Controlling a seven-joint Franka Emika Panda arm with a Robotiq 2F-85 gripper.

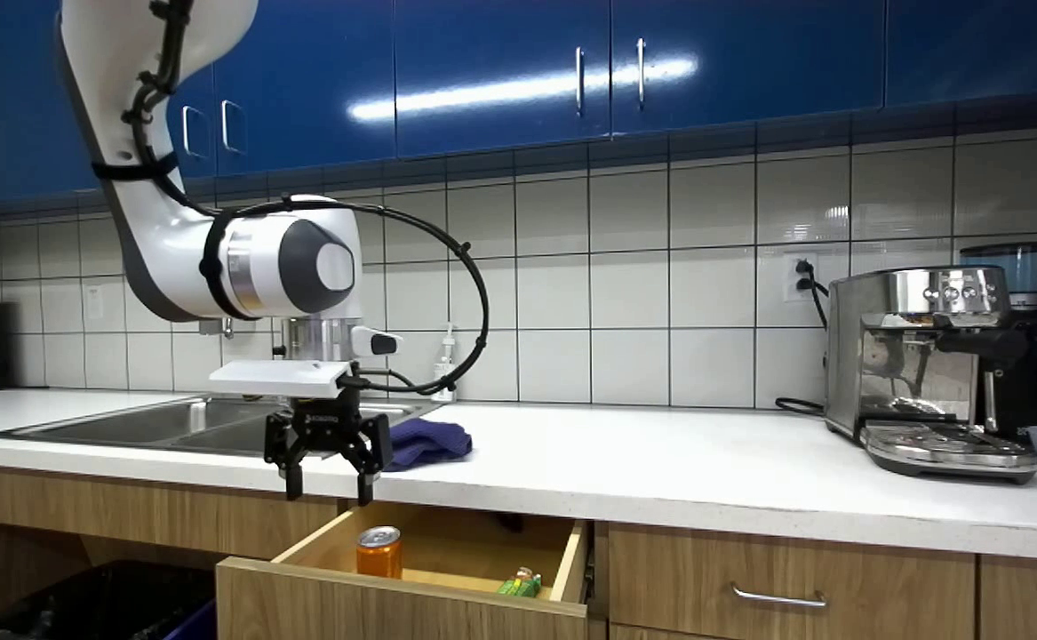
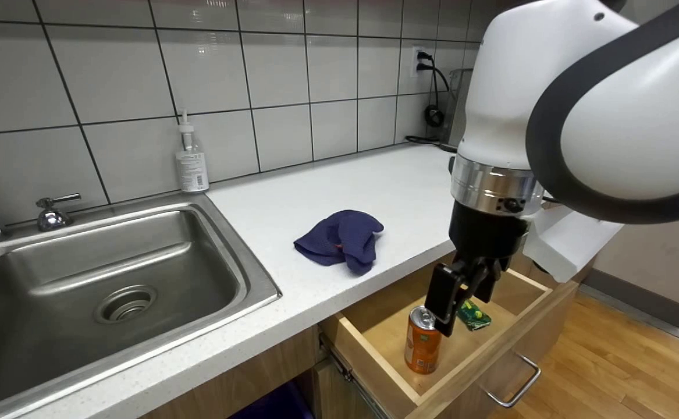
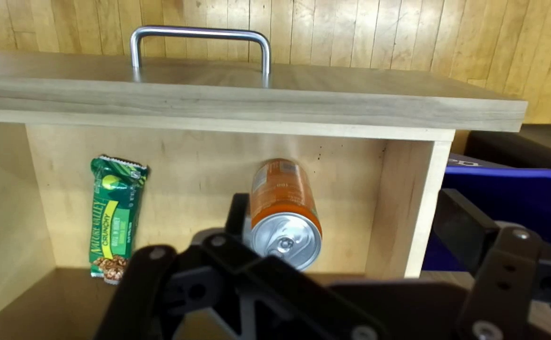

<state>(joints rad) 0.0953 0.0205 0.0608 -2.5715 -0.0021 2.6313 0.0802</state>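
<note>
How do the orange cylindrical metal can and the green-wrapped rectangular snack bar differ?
The orange cylindrical metal can stands upright, while the green-wrapped rectangular snack bar lies flat. The can rises higher than the bar. The can has a silver top; the bar's wrapper shows a yellow band. Both sit inside the open wooden drawer.

Orange can upright in drawer

Gripper, jaws apart, above an open drawer with 1 orange can, probably 1 green packet.
</note>
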